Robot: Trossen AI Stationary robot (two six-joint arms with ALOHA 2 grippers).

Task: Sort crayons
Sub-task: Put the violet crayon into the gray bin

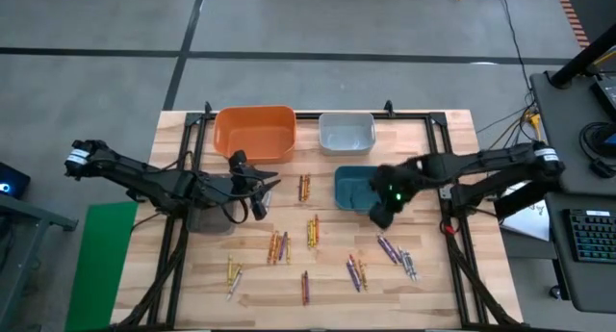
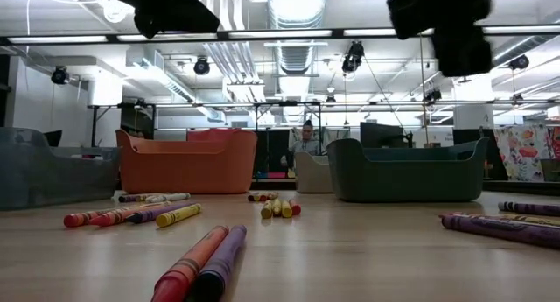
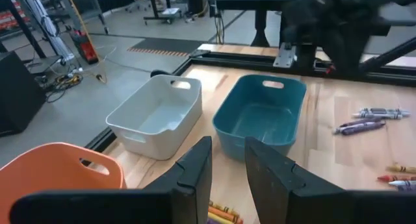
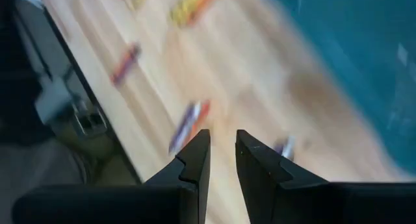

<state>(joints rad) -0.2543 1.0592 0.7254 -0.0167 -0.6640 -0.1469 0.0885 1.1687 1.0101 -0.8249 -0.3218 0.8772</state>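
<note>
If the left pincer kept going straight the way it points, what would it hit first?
Likely the teal bin: the left pincer, fingers slightly apart and empty, aims at its near wall, with the white bin just beside that line. Depth is uncertain.

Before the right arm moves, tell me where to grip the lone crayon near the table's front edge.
Grip the lone crayon at mid-length, coming straight down from above. It lies flat, running front to back, so the fingers should probably close across its thin width from left and right.

The left gripper [image 1: 260, 195] hangs over the table's left half, fingers [image 3: 195, 175] narrowly parted. The right gripper [image 1: 381, 215] hangs right of centre, fingers [image 4: 192, 162] likewise slightly apart and empty.
</note>
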